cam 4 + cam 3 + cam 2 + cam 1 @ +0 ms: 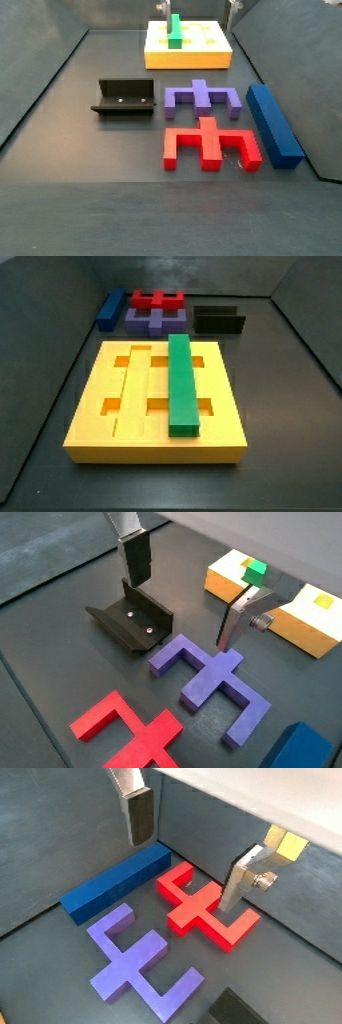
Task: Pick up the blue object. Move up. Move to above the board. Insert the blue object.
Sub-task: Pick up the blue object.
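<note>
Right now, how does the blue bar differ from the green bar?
The blue bar lies flat on the dark floor beside the red piece; the green bar sits in the yellow board, along one of its grooves. Colour differs: royal blue against green. Both are long, straight, plain bars. The gripper is open, holding neither.

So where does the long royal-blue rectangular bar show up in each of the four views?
Wrist view: blue bar beside the red forked block, below the open end effector.
Wrist view: only its end, at the picture's corner.
Side view: far back, behind the yellow grooved board.
Side view: at the right.
Shared landmark: the red forked block, next to the bar.
</note>
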Available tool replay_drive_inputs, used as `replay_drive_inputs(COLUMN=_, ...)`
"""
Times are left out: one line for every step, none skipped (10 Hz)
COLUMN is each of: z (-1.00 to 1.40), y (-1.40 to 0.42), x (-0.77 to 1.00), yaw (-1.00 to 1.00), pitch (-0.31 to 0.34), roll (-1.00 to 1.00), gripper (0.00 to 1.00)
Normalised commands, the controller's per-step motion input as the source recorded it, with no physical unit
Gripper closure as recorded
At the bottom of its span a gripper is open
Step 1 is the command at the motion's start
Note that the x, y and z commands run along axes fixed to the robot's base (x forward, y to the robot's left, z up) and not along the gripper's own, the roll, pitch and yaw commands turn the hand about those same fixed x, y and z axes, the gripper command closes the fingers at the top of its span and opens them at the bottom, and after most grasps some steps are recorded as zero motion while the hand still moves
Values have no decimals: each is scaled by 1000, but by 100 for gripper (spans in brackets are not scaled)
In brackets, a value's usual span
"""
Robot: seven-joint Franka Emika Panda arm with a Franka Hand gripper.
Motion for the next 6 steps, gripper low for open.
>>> replay_drive_inputs(z=-791, y=231, x=-849, yaw=-69, pitch=-206, roll=0, gripper=0)
replay_drive_inputs(z=-866, y=340, x=-1000, yaw=-54, pitch=-219, roll=-13, gripper=0)
replay_drive_inputs(z=-897, y=374, x=-1000, yaw=-17, pitch=-206, roll=-11, gripper=0)
replay_drive_inputs(z=-923, y=440, x=-1000, yaw=0, pitch=-190, roll=-24, gripper=0)
replay_drive_inputs(z=-926, y=426, x=-1000, yaw=0, pitch=-176, roll=-46, gripper=0)
replay_drive_inputs(z=-826, y=300, x=-854, yaw=-11, pitch=-60, roll=0, gripper=0)
